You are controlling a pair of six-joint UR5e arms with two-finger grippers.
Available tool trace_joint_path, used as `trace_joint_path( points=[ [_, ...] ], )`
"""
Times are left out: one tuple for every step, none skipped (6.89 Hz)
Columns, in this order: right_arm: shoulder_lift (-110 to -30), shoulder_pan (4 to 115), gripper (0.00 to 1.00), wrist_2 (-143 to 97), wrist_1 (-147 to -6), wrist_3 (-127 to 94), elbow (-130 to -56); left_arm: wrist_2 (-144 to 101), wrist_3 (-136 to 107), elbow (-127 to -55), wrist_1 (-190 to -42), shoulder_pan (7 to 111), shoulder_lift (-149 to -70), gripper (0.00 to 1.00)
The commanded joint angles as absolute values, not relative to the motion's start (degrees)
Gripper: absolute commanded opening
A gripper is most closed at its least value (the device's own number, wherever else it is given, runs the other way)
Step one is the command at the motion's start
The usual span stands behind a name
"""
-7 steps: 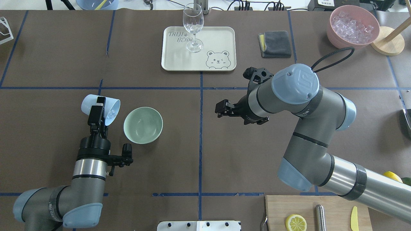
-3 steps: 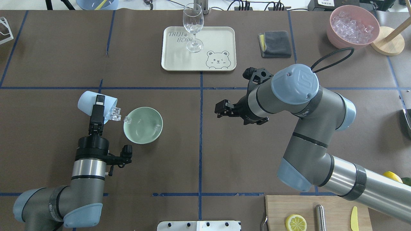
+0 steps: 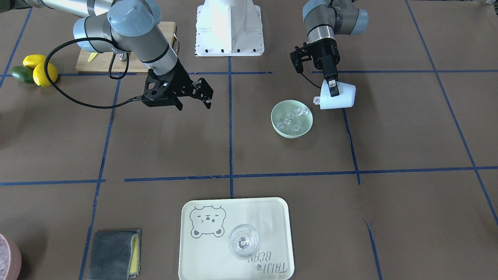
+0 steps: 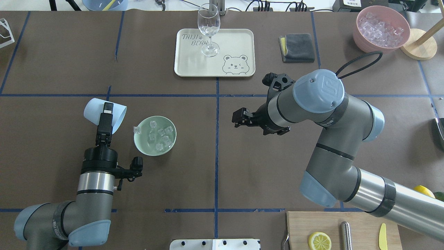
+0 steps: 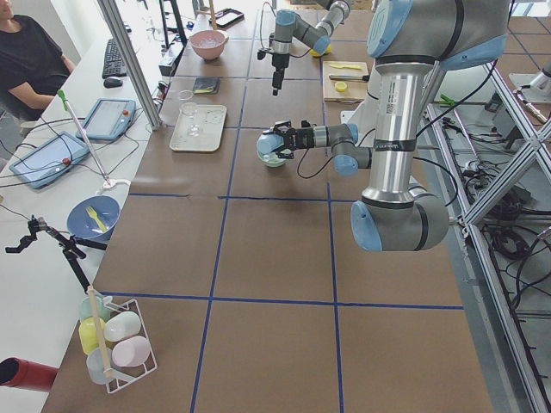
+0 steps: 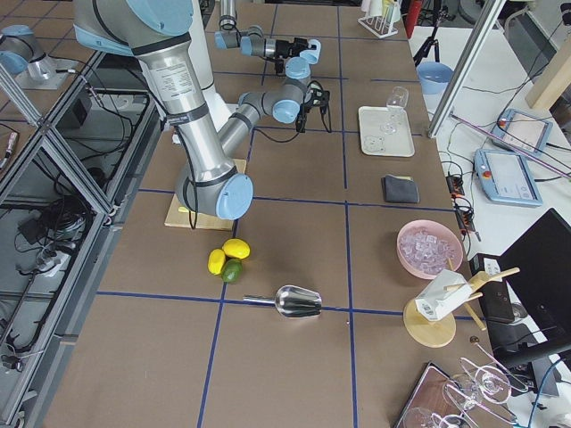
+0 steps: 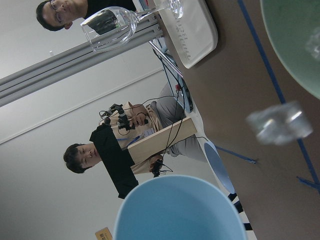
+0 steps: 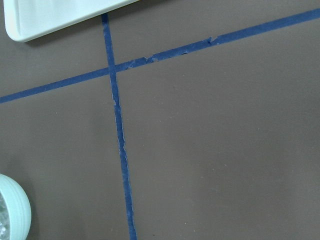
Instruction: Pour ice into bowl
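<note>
In the overhead view we see the left gripper [image 4: 107, 113], left of centre, clamped on a tipped blue cup [image 4: 91, 111]. The ice [image 4: 161, 137] lies in the green bowl [image 4: 142, 147] beside it, with one cube [image 4: 136, 130] at the rim. At mid-frame the right gripper [image 4: 238, 118] hangs with its jaws apart.

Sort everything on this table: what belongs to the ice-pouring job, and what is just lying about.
Job in hand: ice, mostly in the bowl; mint-green bowl; tipped light blue cup.

Lying about: wine glass; bear tray; grey cloth; pink bowl; cutting board; lemon slice; metal scoop.
</note>
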State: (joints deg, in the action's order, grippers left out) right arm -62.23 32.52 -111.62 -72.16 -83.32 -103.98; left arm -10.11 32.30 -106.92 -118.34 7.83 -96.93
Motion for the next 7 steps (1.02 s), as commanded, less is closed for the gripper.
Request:
trace_joint_path(
  points=[
    [-62.23, 32.52, 1.00, -111.71, -72.16, -83.32, -103.98, -10.11, 32.52, -107.14, -118.39, 7.82, -96.94, 0.00],
    [-62.23, 32.52, 1.00, -111.71, -72.16, -83.32, -103.97, -10.19, 32.52, -107.66, -118.48, 7.82, -96.94, 0.00],
    [-62.14, 32.52, 1.00, -111.62, -72.16, -83.32, -103.97, -10.20, 32.52, -108.36, -118.48, 7.91, -96.94, 0.00],
    [-62.14, 32.52, 1.00, -111.62, -72.16, -83.41, -104.06, -10.80, 32.69, -110.46, -118.48, 7.91, -96.94, 0.00],
    [-62.05, 32.52, 1.00, -111.62, -72.16, -83.50, -104.15, -14.20, 32.70, -111.87, -118.65, 7.91, -96.77, 0.00],
    [-62.05, 32.43, 1.00, -111.53, -72.16, -83.58, -104.15, -17.54, 32.70, -114.49, -118.74, 8.00, -96.51, 0.00],
    [-62.05, 32.43, 1.00, -111.45, -72.25, -83.67, -104.15, -20.97, 32.70, -116.26, -118.74, 8.17, -96.33, 0.00]
  ],
)
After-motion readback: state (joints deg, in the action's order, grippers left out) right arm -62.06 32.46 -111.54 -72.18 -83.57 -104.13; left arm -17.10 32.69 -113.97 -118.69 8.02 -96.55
